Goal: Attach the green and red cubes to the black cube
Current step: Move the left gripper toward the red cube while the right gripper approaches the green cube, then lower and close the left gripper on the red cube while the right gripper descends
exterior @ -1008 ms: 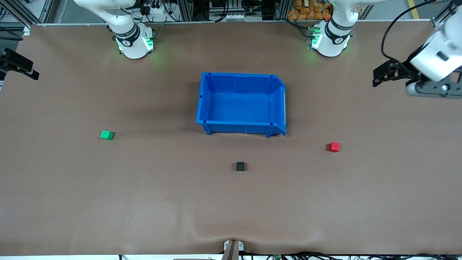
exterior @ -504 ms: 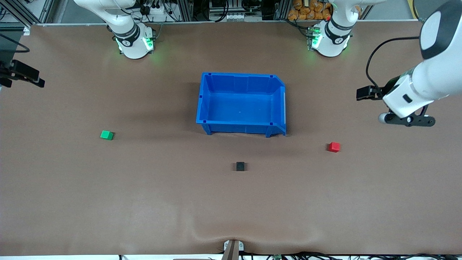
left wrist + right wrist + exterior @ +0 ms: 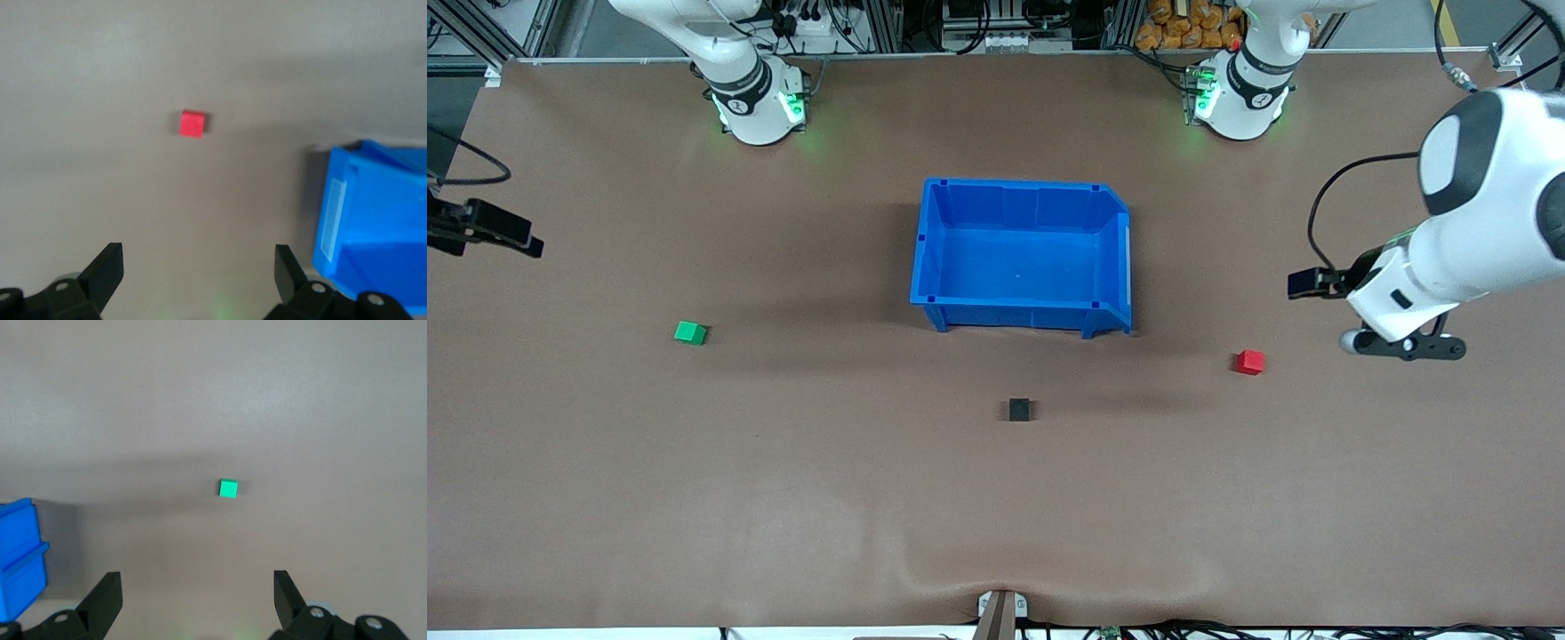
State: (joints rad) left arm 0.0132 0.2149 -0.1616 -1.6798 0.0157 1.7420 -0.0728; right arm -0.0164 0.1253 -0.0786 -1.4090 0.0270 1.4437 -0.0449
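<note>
Over the last second the left pincer [image 3: 193, 267] has swung down from the left arm's end of the surface to hang, fingers wide and empty, over bare cloth near the small red plastic cube [image 3: 1249, 362], while the right pincer [image 3: 193, 590], equally wide and empty, has edged in above its own end toward the small green plastic cube [image 3: 690, 332]; both look like approaches before a first grasp. The small matte black cube [image 3: 1020, 410] sits untouched, nearer the front camera than the open blue plastic bin [image 3: 925, 267]. The surface [image 3: 783, 498] is a brown cloth with a slight wrinkle at its near edge, with ample room around every cube.
</note>
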